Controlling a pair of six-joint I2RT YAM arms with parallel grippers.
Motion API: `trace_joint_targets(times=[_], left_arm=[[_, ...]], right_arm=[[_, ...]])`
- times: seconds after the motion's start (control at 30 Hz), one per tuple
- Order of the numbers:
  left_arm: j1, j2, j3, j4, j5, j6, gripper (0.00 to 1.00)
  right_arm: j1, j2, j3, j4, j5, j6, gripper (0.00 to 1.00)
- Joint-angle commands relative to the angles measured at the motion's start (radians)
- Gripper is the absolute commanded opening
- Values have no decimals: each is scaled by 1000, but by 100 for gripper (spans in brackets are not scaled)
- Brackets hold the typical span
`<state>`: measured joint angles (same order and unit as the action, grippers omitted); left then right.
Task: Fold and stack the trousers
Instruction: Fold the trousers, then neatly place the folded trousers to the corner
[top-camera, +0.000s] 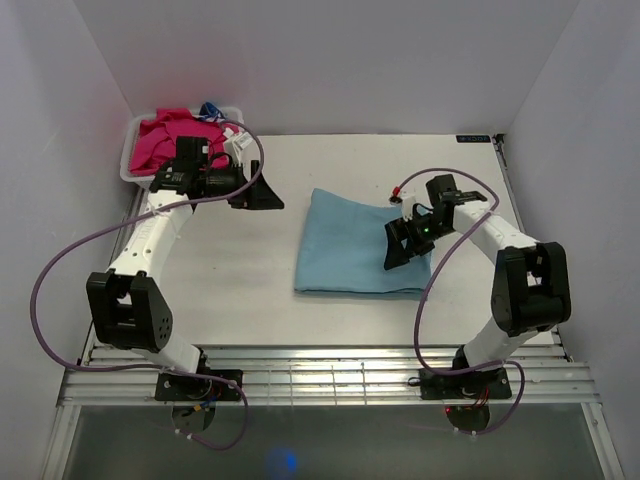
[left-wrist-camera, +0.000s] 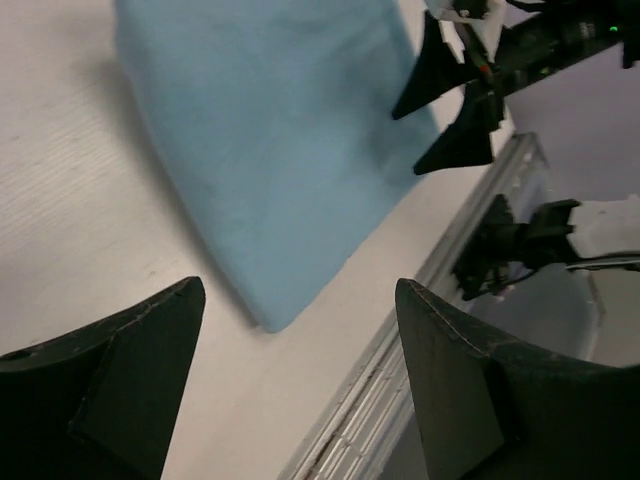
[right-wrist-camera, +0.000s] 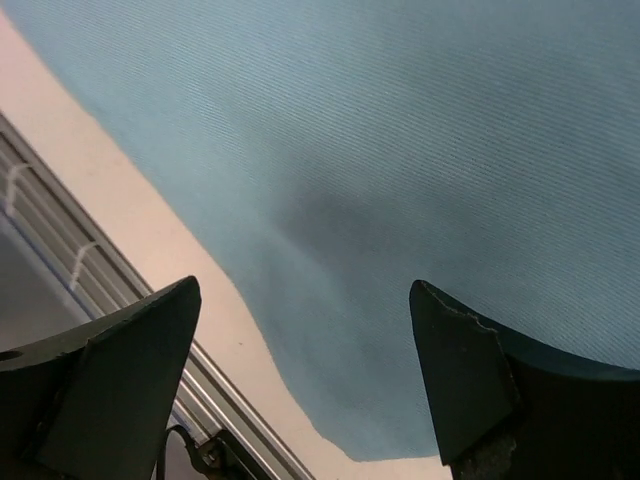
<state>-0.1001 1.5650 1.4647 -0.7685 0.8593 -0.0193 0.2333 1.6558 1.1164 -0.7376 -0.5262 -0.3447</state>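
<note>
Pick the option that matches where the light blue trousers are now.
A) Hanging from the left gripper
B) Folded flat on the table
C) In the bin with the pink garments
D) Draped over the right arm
B: the trousers lie as a flat folded rectangle on the table, and the right gripper over their right edge is open, gripping nothing.
</note>
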Motion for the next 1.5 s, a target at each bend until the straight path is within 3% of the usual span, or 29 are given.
trace_joint_targets(times=[0.0,0.13,0.3,0.43,0.6,0.77,0.87,0.93,1.03,1.07,1.17,1.27,1.3,1.33,1.47], left_arm=[[-35,-83,-121,437,268,-249,86],[-127,34,-118,563,268,-341,85],[-194,183,-130,890,212,-508,85],[-220,401,-60,980,184,-634,82],[-201,633,-95,1109,126,-731,80],[-167,740,-38,1114,139,-700,79],[-161,704,3,1106,170,-673,82],[-161,612,34,1022,155,-566,91],[-159,505,178,690,10,-358,97],[-158,477,234,535,-41,-313,98],[-147,341,243,373,-224,-180,98],[-113,194,139,354,-310,-133,98],[-87,169,96,345,-309,-136,98],[-73,146,76,333,-307,-140,98],[-44,60,-6,291,-316,-156,98]], right_arm=[[-87,-119,87,14,-243,-60,90],[-147,-99,192,17,-426,-36,90],[-184,53,249,118,-480,50,90],[-209,218,290,126,-520,52,90],[-328,361,160,210,-554,65,90],[-384,394,82,169,-503,-48,90],[-390,331,173,49,-459,-117,90],[-385,279,303,-57,-384,-163,90],[-321,159,396,-92,-184,-134,90],[-295,89,385,-76,-125,-105,90],[-140,-57,237,22,108,-14,90],[73,-158,49,174,329,-42,90],[171,-159,27,199,386,-48,90],[208,-146,23,205,455,-47,90],[308,28,112,100,489,74,93]])
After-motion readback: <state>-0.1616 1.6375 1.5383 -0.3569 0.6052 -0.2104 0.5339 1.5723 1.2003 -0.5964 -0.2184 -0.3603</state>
